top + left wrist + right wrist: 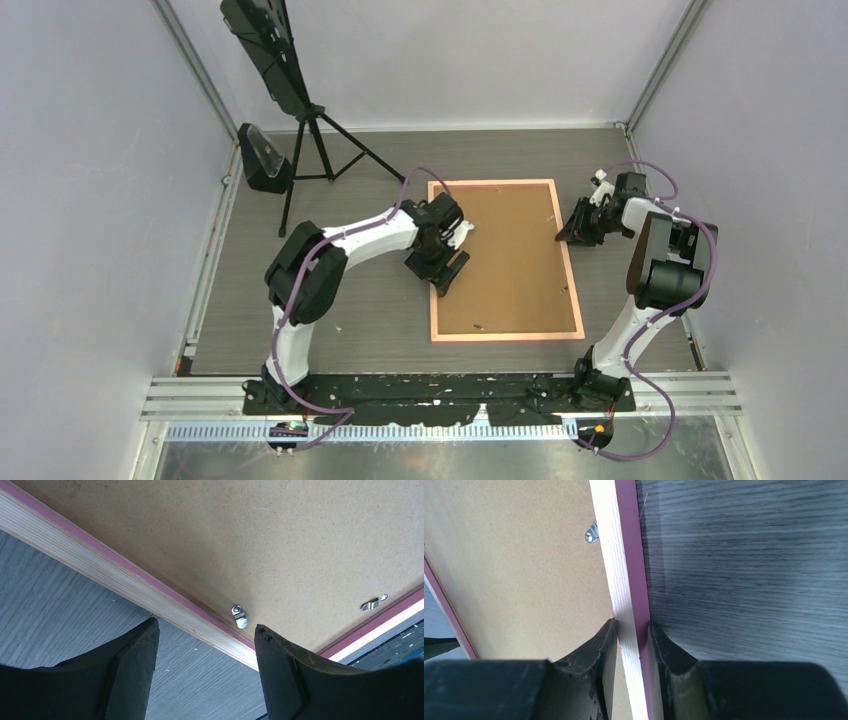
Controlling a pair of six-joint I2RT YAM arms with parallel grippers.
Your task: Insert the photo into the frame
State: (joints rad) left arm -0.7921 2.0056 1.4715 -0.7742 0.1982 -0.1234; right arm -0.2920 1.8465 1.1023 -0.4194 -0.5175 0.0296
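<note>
The salmon-pink frame (505, 337) lies flat on the grey table with the brown backing board (505, 260) filling it. The photo is hidden. My left gripper (447, 272) is open over the frame's left rail (100, 565); in the left wrist view (205, 630) its fingers straddle the rail's edge near a small metal turn clip (239, 616). My right gripper (572, 232) is shut on the frame's right rail (616, 555), one finger on each side of it in the right wrist view (633, 627).
A black tripod (318, 140) carrying a dark device stands at the back left, with a black wedge-shaped stand (262, 160) beside it. Pale walls close the table on three sides. More metal clips (374, 603) (591, 533) sit along the board's edges.
</note>
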